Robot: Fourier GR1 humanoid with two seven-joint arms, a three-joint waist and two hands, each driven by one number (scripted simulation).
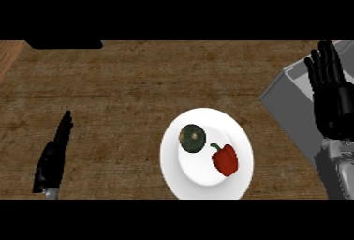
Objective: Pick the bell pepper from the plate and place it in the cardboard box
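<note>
Head view, looking steeply down on a brown wood-grain counter top (110, 93). A round white plate (206, 187) lies right of centre. On it rest two items: a glossy red bell pepper with a short green stem (225, 161) on the plate's right half, and a dark green, rounded vegetable with a pale centre (192, 138) just beside it to the upper left, the two apart. At the right edge a grey box with lighter flaps (294, 101) is partly in view; its material cannot be told. The black right hand (330, 89) hangs over this box, fingers straight and spread, holding nothing. The black left hand (54, 157) shows edge-on at the lower left, fingers straight, resting, well apart from the plate.
</note>
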